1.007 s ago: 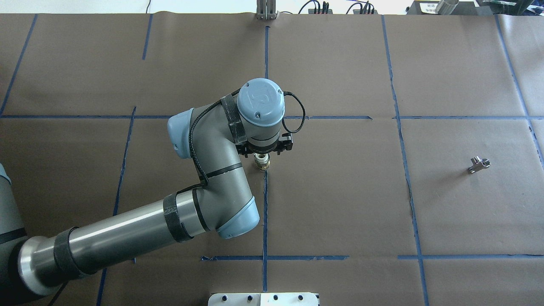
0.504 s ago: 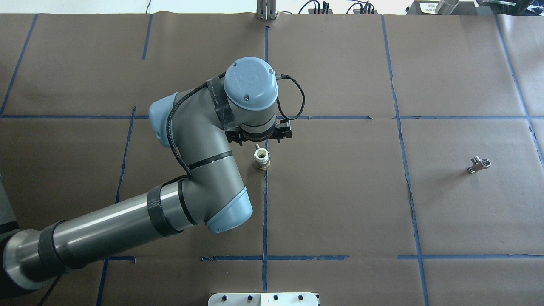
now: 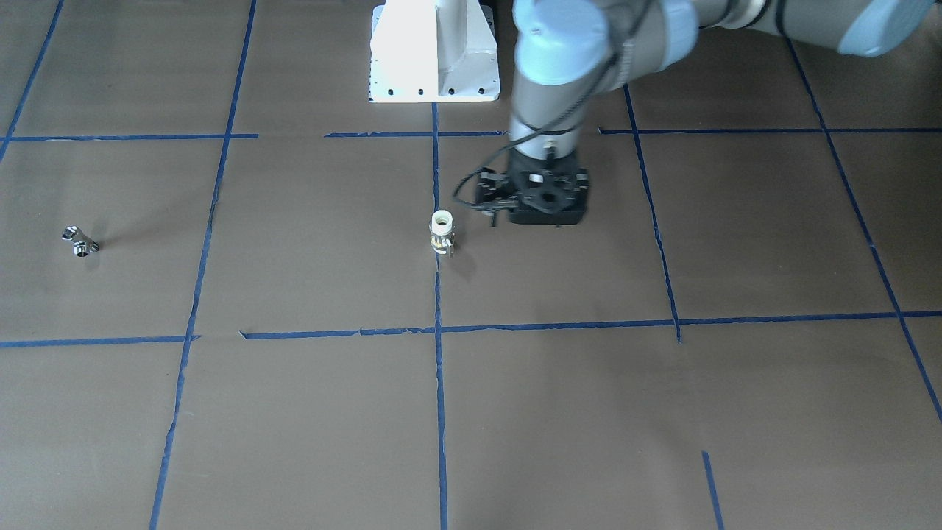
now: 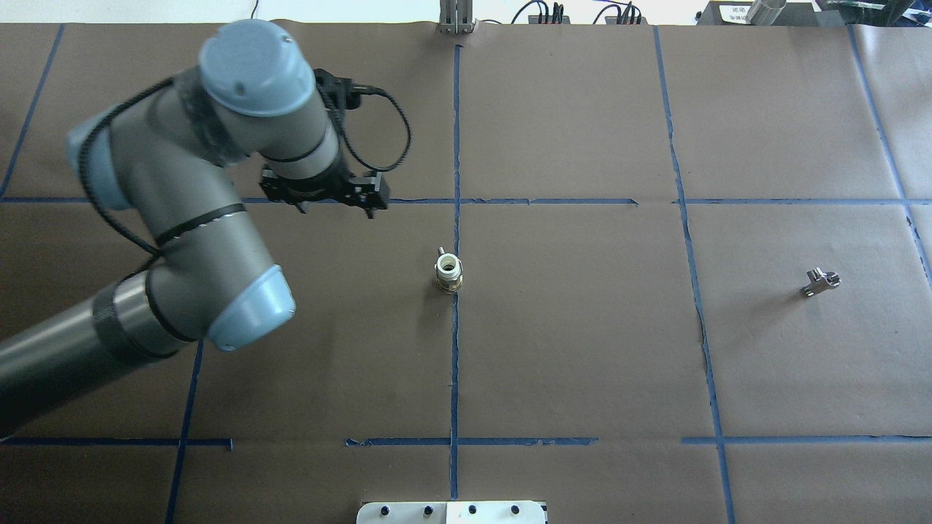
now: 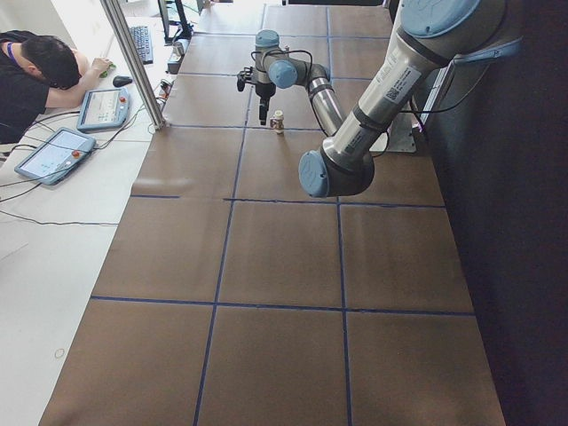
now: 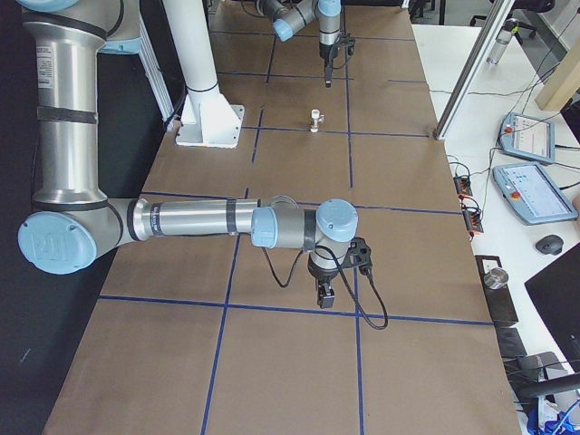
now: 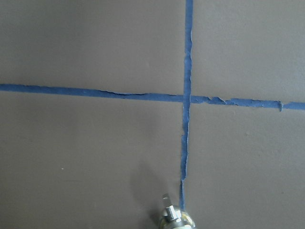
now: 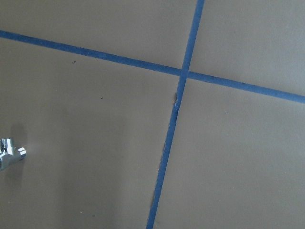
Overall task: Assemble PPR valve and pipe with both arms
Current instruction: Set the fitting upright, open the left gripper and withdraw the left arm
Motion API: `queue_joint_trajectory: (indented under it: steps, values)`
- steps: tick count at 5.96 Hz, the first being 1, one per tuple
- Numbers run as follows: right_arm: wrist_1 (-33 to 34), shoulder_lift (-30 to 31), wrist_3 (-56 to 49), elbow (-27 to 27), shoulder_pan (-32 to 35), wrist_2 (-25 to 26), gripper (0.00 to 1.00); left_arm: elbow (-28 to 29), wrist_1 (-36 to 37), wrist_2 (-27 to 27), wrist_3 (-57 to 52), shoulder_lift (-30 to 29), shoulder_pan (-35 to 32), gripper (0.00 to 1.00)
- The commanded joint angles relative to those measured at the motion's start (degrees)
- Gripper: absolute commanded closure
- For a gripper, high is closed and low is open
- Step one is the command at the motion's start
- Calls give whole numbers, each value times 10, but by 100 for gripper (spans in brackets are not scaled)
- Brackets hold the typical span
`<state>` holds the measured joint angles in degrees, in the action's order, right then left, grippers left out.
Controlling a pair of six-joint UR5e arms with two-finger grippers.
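— Which step?
— Retreat, I judge. The PPR valve stands upright, untouched. My left gripper hangs near it, and the pipe lies well apart on my right.
— Jaws?
— Open on the left; can't tell for my right gripper. The left one is moving away from the valve.

No text, number or brand can be read for certain anywhere. A small white sticker with dark print sits on the left arm in the left side view, too small to make out. A white label lies beyond the table's far edge in the overhead view, its print blurred. Two tablets beside the table show lit screens, but their content is illegible.
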<state>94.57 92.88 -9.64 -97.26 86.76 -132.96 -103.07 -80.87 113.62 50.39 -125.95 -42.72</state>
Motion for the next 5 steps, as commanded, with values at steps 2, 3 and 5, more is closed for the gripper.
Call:
queue_joint_trajectory:
  steps: [2,3,5]
  values:
    - [0,-5,1,-2,-1,0,0,-8,-6,132,-443,195,-235,0]
    - [0,-10,3,-2,-4,-1,0,25,-7,166,-533,253,-311,0]
    - [-1,-10,36,-14,-13,-27,0,68,-45,182,-610,376,-434,0]
